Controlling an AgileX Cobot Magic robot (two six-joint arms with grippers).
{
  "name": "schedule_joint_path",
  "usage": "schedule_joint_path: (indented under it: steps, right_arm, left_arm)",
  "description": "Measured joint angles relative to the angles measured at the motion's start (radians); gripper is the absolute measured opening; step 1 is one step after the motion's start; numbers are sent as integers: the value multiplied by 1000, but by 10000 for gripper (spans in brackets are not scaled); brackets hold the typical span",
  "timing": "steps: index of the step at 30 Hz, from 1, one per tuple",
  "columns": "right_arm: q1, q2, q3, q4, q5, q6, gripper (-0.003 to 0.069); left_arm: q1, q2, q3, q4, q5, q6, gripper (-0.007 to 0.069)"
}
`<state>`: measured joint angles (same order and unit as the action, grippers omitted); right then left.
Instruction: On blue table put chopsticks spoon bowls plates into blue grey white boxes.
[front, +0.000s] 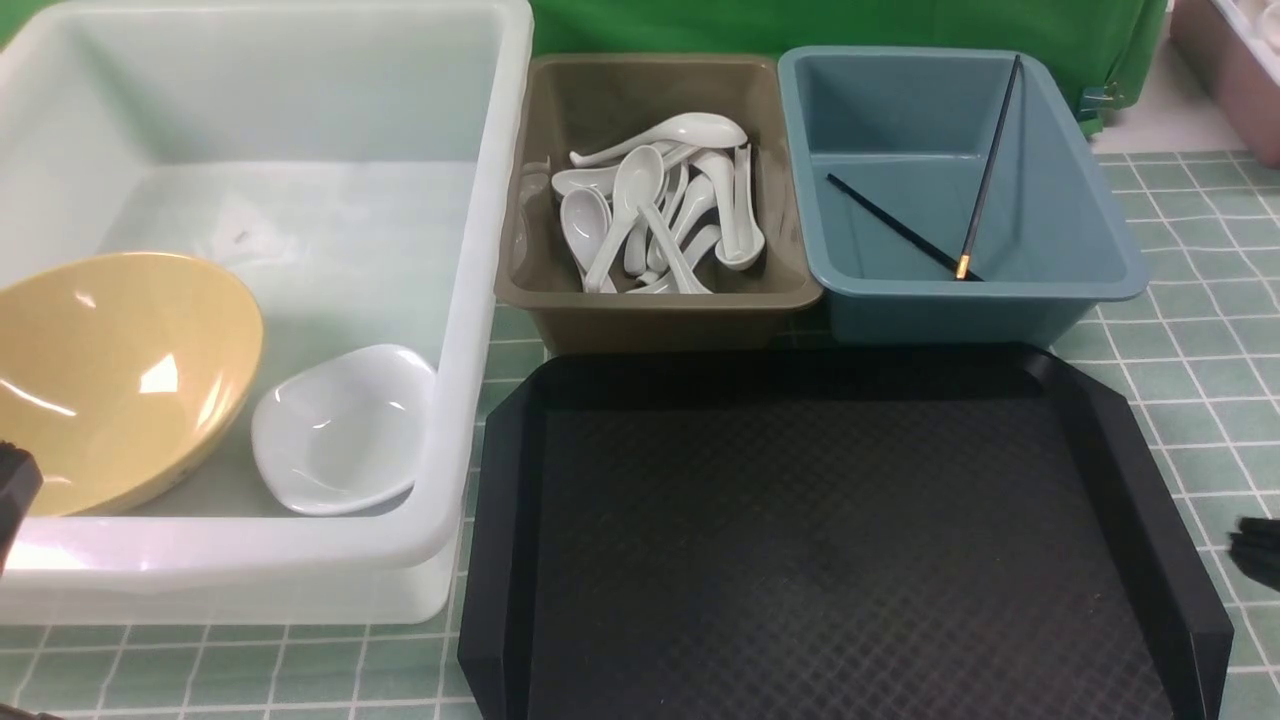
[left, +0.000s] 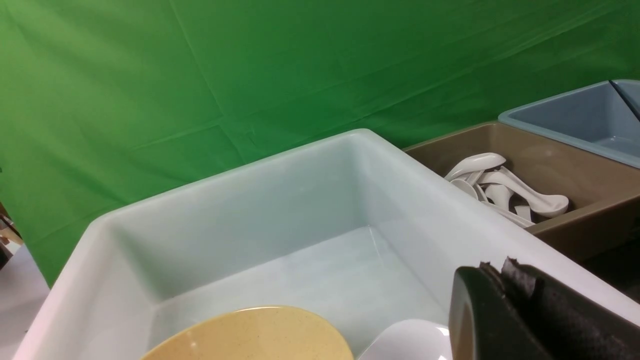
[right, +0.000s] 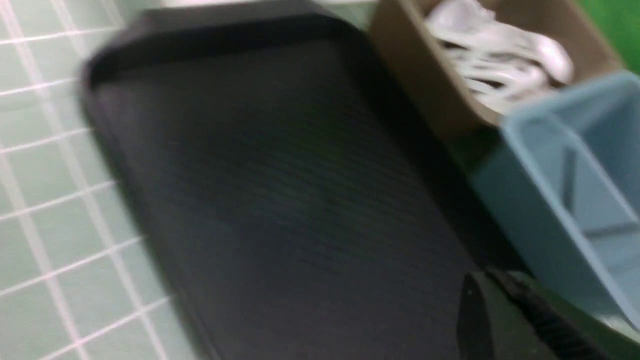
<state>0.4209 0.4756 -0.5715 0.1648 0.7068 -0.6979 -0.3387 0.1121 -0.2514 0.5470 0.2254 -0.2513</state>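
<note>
Here, yellow bowl (front: 120, 375) and white dish (front: 340, 430) lie in the white box (front: 480, 300); chopsticks (front: 985, 180) at two o'clock in the blue box (front: 1090, 230). Left gripper (left: 505, 280) and right gripper (right: 500, 290) clenched, empty.

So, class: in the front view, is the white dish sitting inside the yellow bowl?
No, the white dish lies beside the yellow bowl on the floor of the white box.

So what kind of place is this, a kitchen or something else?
Probably a staged robot test setup, not a real kitchen: a green cloth backdrop hangs behind a pale green tiled table, where dishware is sorted into plastic tubs, like the olive-grey tub of white ceramic spoons.
</note>
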Motion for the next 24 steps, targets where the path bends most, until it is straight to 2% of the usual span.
schedule_joint_path:
  steps: [3, 9, 13, 14, 18, 24]
  right_arm:
    - [-21, -137, 124, -44, -106, 42, 37]
    - [-194, -457, 414, -54, -407, 82, 38]
    - [-367, -486, 575, -69, -556, 319, 38]
    - [-401, -486, 590, -70, -569, 399, 38]
    - [-461, -487, 597, -91, -528, 570, 39]
    - [-462, -487, 598, -107, -391, 594, 43]
  left_arm:
    - [0, 0, 0, 0, 0, 0, 2]
    - [0, 0, 0, 0, 1, 0, 2]
    - [0, 0, 0, 0, 0, 0, 2]
    - [0, 0, 0, 0, 0, 0, 2]
    - [0, 0, 1, 0, 0, 0, 2]
    - [0, 0, 1, 0, 0, 0, 2]
